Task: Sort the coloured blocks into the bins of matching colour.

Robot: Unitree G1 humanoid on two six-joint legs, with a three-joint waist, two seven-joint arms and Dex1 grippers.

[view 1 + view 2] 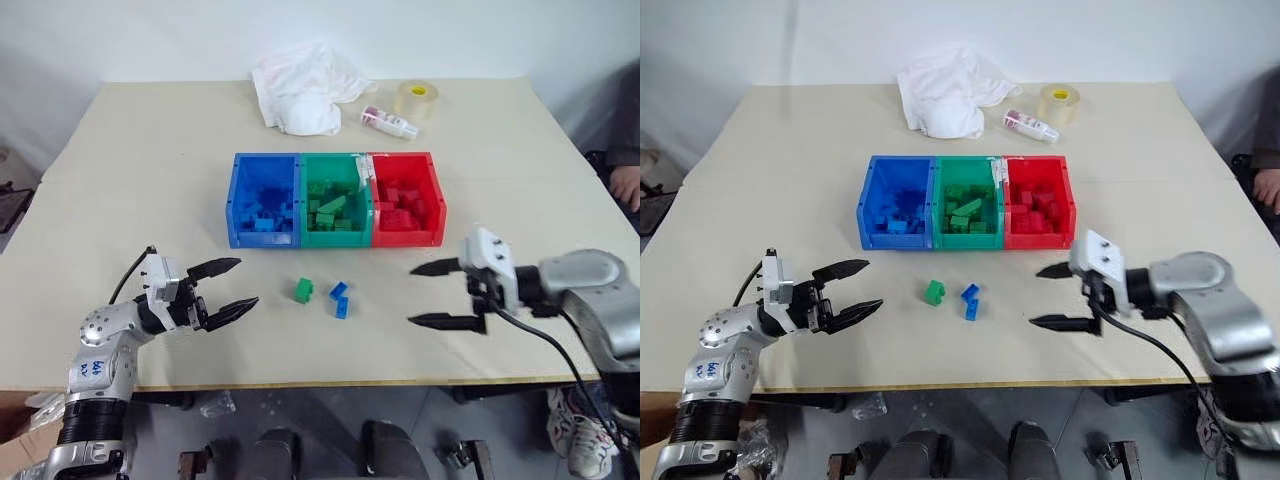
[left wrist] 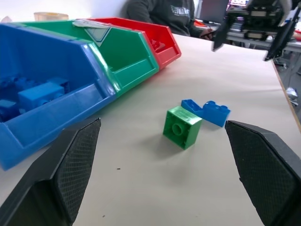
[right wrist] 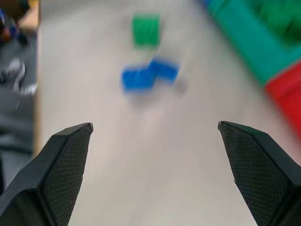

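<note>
Three joined bins stand mid-table: blue bin (image 1: pixel 264 200), green bin (image 1: pixel 334 200), red bin (image 1: pixel 406 200), each holding several blocks of its own colour. In front of them on the table lie a green block (image 1: pixel 303 290) and two touching blue blocks (image 1: pixel 340 298). My left gripper (image 1: pixel 230 289) is open at the front left, pointing toward the loose blocks, empty. My right gripper (image 1: pixel 432 294) is open at the front right, pointing left at them, empty. The left wrist view shows the green block (image 2: pixel 182 126) and blue blocks (image 2: pixel 207 112) ahead between the fingers.
At the table's far side lie a white cloth (image 1: pixel 300 88), a small pink-and-white bottle (image 1: pixel 389 122) and a clear tape roll (image 1: pixel 416 98). A person's hand (image 1: pixel 628 186) rests at the right edge. The table's front edge runs just below both grippers.
</note>
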